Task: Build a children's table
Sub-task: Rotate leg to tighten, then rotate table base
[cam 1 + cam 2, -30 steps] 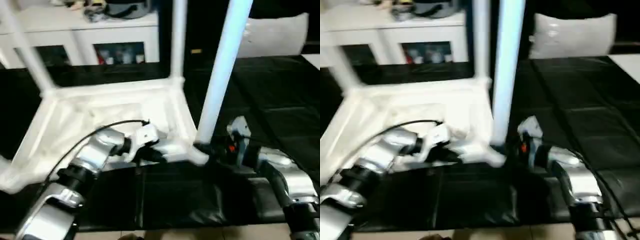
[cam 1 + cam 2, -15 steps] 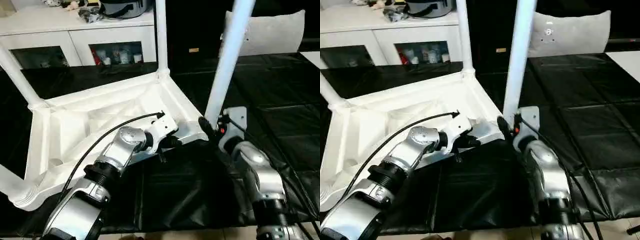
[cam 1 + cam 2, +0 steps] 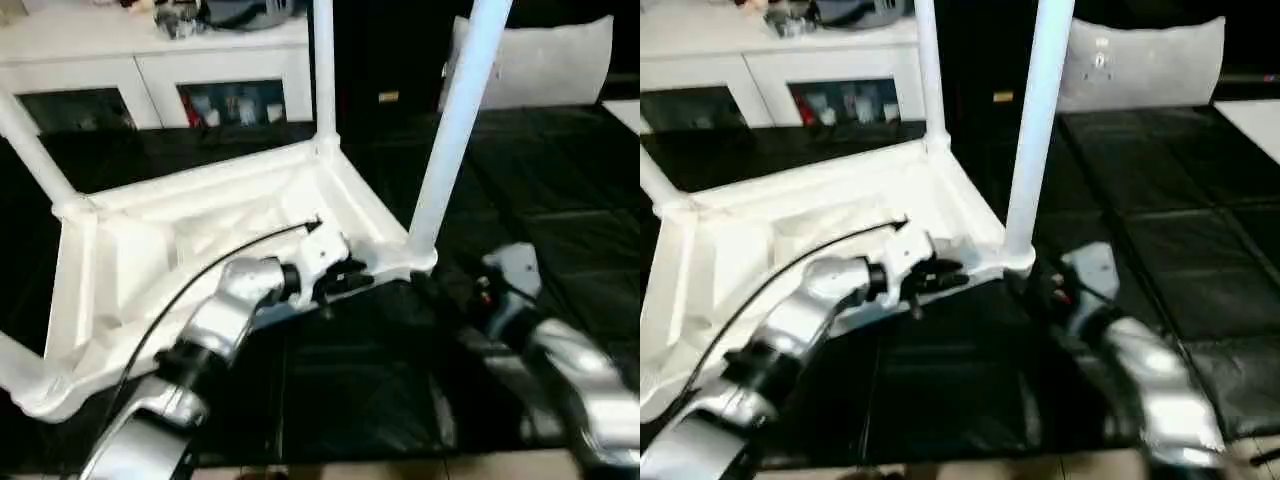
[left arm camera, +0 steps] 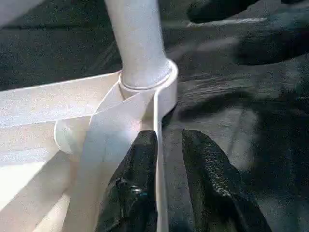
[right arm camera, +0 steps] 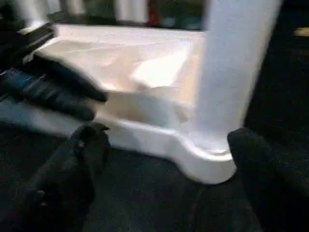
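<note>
1. While the tabletop (image 3: 200,240) is lying upside down on the black mat (image 3: 560,230), the robot is working at the corner closest to it.
2. Closest to us from that corner, the right gripper (image 5: 159,179) is hanging just beside the corner socket (image 5: 207,159). Its two black fingers are standing wide apart, one on each side, and they are holding nothing.
3. Right next to that corner, the left gripper (image 4: 166,164) is sitting over the thin rim of the tabletop. One finger (image 4: 140,164) is inside the rim and one is outside, with only a small gap. I cannot tell if it is squeezing the rim or just lying loose around it.
4. A white leg (image 3: 455,120) is standing up in that corner socket.
5. Farther from that corner, another leg (image 3: 323,70) is standing in the back corner, and a third leg (image 3: 30,150) is leaning away at the left back corner.
6. Behind the tabletop, a white cabinet (image 3: 150,70) is standing.
7. It looks like the near leg is in, and the step is letting go. Next, the robot probably needs to check the leg is pushed down tight.
</note>
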`<state>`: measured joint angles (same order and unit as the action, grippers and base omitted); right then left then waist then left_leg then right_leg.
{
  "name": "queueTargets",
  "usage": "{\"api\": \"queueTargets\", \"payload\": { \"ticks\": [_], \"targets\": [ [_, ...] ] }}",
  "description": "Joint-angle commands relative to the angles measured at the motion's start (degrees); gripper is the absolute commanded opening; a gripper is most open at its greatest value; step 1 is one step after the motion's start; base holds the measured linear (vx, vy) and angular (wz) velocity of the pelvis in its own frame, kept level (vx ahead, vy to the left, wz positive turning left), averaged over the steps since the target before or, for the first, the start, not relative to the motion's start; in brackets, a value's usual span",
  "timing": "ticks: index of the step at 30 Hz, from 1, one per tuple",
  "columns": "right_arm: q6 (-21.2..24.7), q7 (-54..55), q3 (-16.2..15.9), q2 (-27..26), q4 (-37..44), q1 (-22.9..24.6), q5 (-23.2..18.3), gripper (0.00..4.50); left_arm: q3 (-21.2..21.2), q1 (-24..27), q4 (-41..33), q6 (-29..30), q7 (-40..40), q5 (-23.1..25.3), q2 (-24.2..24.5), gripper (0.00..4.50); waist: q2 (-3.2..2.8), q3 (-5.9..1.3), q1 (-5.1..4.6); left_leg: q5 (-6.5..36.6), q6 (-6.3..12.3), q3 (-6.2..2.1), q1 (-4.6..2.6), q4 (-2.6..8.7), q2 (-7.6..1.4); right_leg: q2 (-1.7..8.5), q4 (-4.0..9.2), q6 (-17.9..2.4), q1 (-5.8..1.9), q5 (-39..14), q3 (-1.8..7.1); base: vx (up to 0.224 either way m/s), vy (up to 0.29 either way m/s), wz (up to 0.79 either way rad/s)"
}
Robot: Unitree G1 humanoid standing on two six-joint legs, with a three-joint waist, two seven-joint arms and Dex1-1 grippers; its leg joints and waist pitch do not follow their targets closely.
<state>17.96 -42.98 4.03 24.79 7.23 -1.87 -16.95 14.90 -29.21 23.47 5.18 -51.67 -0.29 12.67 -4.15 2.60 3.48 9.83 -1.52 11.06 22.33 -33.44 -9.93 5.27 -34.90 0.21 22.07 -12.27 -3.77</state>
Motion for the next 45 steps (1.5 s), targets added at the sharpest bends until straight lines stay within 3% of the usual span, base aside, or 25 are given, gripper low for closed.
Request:
{"api": "queueTargets", "payload": {
  "ticks": [1, 3, 4, 6, 8, 9, 10, 11, 14, 15, 16, 19, 21, 22, 25, 26, 29, 33, 35, 36, 37, 38, 42, 45],
  "targets": [
    [3.0, -3.5, -1.5, 0.7, 3.4, -0.1, -3.0, 4.50, -2.1, 2.3, -6.4, 3.7, -1.4, -1.0, 2.6, 1.39, 1.59, -3.05, 0.38, 13.0, 5.48, -1.61, -0.75, 3.87, -3.33, 3.63, 5.14, -10.8, -2.09, -13.4, 2.44, 0.000, 0.000, 0.00],
    [4.0, -4.2, -2.9, 0.0, 4.0, -1.6, -4.1, 4.50, -3.1, 5.6, -12.1, 8.1, -3.1, -2.1, 5.7, 1.61, 1.54, -2.83, 0.29, 13.8, 4.52, -1.76, -0.75, 4.18, -3.51, 3.69, 5.13, -10.7, -1.91, -15.4, 2.48, 0.000, 0.000, 0.00],
    [4.1, -4.3, -3.5, -0.3, 4.0, -2.2, -4.2, 4.50, -3.2, 6.8, -14.3, 9.9, -3.9, -2.6, 7.1, 1.71, 1.86, -2.72, 0.10, 14.8, 3.94, -1.76, -0.82, 4.32, -3.49, 3.60, 5.24, -10.6, -1.76, -17.1, 2.49, 0.000, 0.000, 0.00],
    [4.1, -4.2, -4.9, -1.1, 2.8, -4.2, -4.0, 4.50, -2.7, 10.3, -20.0, 14.3, -6.5, -4.0, 11.0, 1.76, 1.55, -2.64, 0.09, 15.2, 3.24, -1.81, -0.92, 4.43, -3.46, 3.59, 5.21, -10.3, -1.57, -18.3, 2.58, 0.000, 0.000, 0.00],
    [3.8, -3.5, -5.9, -2.2, 1.0, -6.1, -3.0, 4.50, -2.3, 12.9, -24.0, 17.2, -8.5, -4.8, 14.1, 1.93, 1.30, -2.62, -0.10, 15.9, 1.98, -1.89, -1.27, 4.70, -3.58, 3.31, 4.94, -10.4, -1.11, -18.1, 2.66, 0.000, 0.000, 0.00],
    [3.7, -2.6, -7.1, -3.8, -1.3, -8.6, -1.9, 4.50, -2.3, 15.7, -28.3, 20.7, -9.6, -5.7, 16.8, 2.05, 1.75, -2.80, -0.03, 16.6, 0.85, -1.97, -1.59, 4.65, -3.70, 3.45, 4.45, -11.0, -1.06, -17.4, 2.69, 0.000, 0.000, 0.00],
    [3.8, -2.3, -7.8, -4.7, -2.4, -9.8, -1.5, 4.50, -2.5, 16.7, -30.0, 22.1, -9.7, -6.1, 17.7, 2.05, 1.53, -2.56, -0.19, 16.6, 0.93, -1.95, -1.31, 4.95, -3.56, 3.32, 4.65, -11.1, -1.08, -17.6, 2.75, 0.000, 0.000, 0.00],
    [3.6, -2.1, -8.8, -5.5, -3.7, -11.2, -0.6, 4.50, -3.0, 17.7, -31.7, 23.6, -9.6, -6.5, 18.5, 2.18, 1.41, -2.49, -0.01, 17.5, 0.17, -1.75, -1.73, 4.90, -3.57, 3.14, 4.77, -11.0, -0.73, -17.3, 2.79, 0.000, 0.000, 0.00],
    [2.4, -2.2, -12.4, -8.9, -10.3, -16.4, 1.9, 4.50, -4.6, 19.3, -33.7, 26.3, -8.0, -6.1, 19.3, 2.37, 1.31, -2.68, 0.31, 17.4, -1.11, -1.64, -1.94, 4.77, -3.46, 3.10, 4.24, -12.1, -0.75, -13.2, 2.93, 0.000, 0.000, 0.00],
    [2.4, -2.2, -12.4, -8.9, -10.3, -16.4, 1.9, 4.50, -4.6, 19.3, -33.7, 26.3, -8.0, -6.1, 19.3, 2.37, 1.34, -2.62, 0.23, 17.1, -1.19, -1.67, -1.57, 4.86, -3.33, 3.11, 4.15, -12.4, -0.97, -12.8, 2.88, 0.000, 0.000, 0.00],
    [1.2, -0.3, -14.3, -10.8, -15.2, -20.0, 4.2, 4.50, -4.5, 19.5, -34.2, 27.9, -7.4, -5.8, 20.2, 2.37, 1.30, -2.70, 0.41, 17.2, -1.56, -1.58, -1.79, 4.80, -3.35, 3.16, 4.15, -12.2, -0.91, -12.4, 2.90, 0.000, 0.000, 0.00],
    [-0.8, 4.4, -15.6, -13.7, -22.7, -25.1, 7.9, 4.50, -4.0, 19.5, -34.9, 29.8, -6.6, -5.3, 21.4, 2.77, 1.50, -2.75, 0.05, 15.9, -2.06, -1.64, -1.53, 4.70, -3.05, 3.20, 3.79, -12.4, -1.22, -11.5, 2.91, 0.000, 0.000, 0.00],
    [-1.6, 8.6, -15.0, -15.3, -26.2, -27.4, 9.5, 4.50, -3.8, 19.6, -35.2, 30.6, -6.0, -5.1, 21.6, 2.77, 1.42, -2.84, 0.15, 15.1, -2.12, -1.50, -1.76, 4.58, -3.08, 3.24, 3.83, -12.3, -1.19, -10.8, 3.01, 0.000, 0.000, 0.00],
    [-2.5, 13.3, -14.1, -16.8, -29.9, -29.6, 10.8, 4.50, -3.6, 19.7, -35.7, 31.3, -5.4, -4.7, 21.9, 3.01, 1.77, -2.90, -0.01, 13.7, -1.91, -1.45, -1.55, 4.52, -2.92, 3.05, 3.70, -12.6, -1.40, -9.3, 2.96, 0.000, 0.000, 0.00],
    [-4.9, 27.2, -10.4, -19.7, -37.2, -33.0, 13.3, 4.50, -2.9, 20.6, -36.4, 32.5, -3.5, -3.3, 22.1, 3.16, 1.35, -3.04, -0.16, 12.2, -2.48, -1.43, -1.72, 4.44, -2.98, 3.13, 3.40, -13.1, -1.29, -7.6, 2.93, 0.000, 0.000, 0.00],
    [-5.4, 29.0, -9.9, -20.0, -38.2, -33.2, 13.7, 4.50, -2.8, 20.8, -36.6, 32.8, -3.2, -3.3, 22.2, 3.22, 1.80, -3.22, 0.05, 11.0, -2.29, -1.33, -1.75, 4.23, -2.91, 3.10, 3.15, -12.9, -1.56, -6.0, 2.94, 0.000, 0.000, 0.00],
    [-6.1, 33.2, -8.7, -20.3, -40.1, -33.0, 14.6, 4.50, -2.5, 21.1, -36.3, 32.7, -1.8, -2.6, 22.2, 3.55, 1.53, -3.20, 0.06, 10.8, -1.90, -1.23, -1.77, 4.18, -2.82, 2.78, 3.16, -12.2, -1.46, -4.7, 2.86, 0.000, 0.000, 0.00],
    [-8.4, 38.4, -6.6, -20.2, -43.5, -32.9, 15.7, 4.50, -2.5, 20.6, -35.1, 31.8, 0.6, -1.8, 21.3, 3.55, 1.36, -2.95, 0.31, 15.9, -3.48, -1.27, -2.15, 4.45, -2.92, 2.74, 3.63, -11.1, -1.10, -9.3, 2.95, 0.000, 0.000, 0.00],
    [-9.8, 40.9, -5.6, -18.9, -46.1, -33.1, 16.5, 4.50, -2.2, 20.2, -34.5, 31.3, 1.1, -1.6, 21.1, 3.55, 1.37, -2.95, 0.70, 17.9, -4.46, -1.24, -2.49, 4.48, -2.95, 2.73, 3.77, -10.3, -0.79, -11.2, 3.01, 0.000, 0.000, 0.00],
    [-10.3, 41.9, -5.1, -18.3, -47.1, -33.3, 16.6, 4.50, -2.2, 20.0, -34.3, 31.2, 1.2, -1.7, 21.0, 3.55, 0.95, -2.89, 1.07, 19.2, -5.03, -1.23, -2.81, 4.47, -2.90, 2.74, 3.91, -9.9, -0.51, -12.1, 3.09, 0.000, 0.000, 0.00],
    [-10.3, 41.9, -5.1, -18.3, -47.1, -33.3, 16.6, 4.50, -2.2, 20.0, -34.3, 31.2, 1.2, -1.7, 21.0, 3.55, 1.21, -2.89, 1.05, 20.1, -5.39, -1.27, -2.79, 4.52, -2.85, 2.61, 3.95, -9.5, -0.54, -12.4, 3.08, 0.000, 0.000, 0.00],
    [-12.0, 44.5, -2.9, -15.7, -49.9, -33.9, 16.2, 4.50, -2.5, 19.5, -33.4, 30.7, 2.3, -1.8, 20.3, 3.55, 1.19, -2.92, 1.12, 20.6, -5.78, -1.30, -2.83, 4.55, -2.85, 2.66, 3.99, -9.0, -0.51, -12.6, 3.09, 0.000, 0.000, 0.00],
    [-14.0, 46.3, -0.2, -11.6, -53.7, -34.7, 15.5, 4.50, -2.3, 18.9, -32.1, 29.9, 3.5, -1.6, 19.9, 3.55, 1.31, -3.06, 1.51, 20.2, -5.65, -1.18, -2.84, 4.31, -2.77, 2.61, 3.92, -8.8, -0.52, -11.3, 3.16, 0.000, 0.000, 0.00],
    [-15.5, 47.1, 2.2, -7.3, -56.9, -35.1, 15.0, 4.50, -2.2, 18.6, -30.7, 28.6, 5.3, -0.5, 19.5, 3.55, 1.79, -3.30, 2.01, 16.8, -4.13, -1.01, -2.33, 3.91, -2.57, 2.54, 3.70, -8.6, -0.97, -9.0, 3.17, 0.000, 0.000, 0.00]
  ]
}}
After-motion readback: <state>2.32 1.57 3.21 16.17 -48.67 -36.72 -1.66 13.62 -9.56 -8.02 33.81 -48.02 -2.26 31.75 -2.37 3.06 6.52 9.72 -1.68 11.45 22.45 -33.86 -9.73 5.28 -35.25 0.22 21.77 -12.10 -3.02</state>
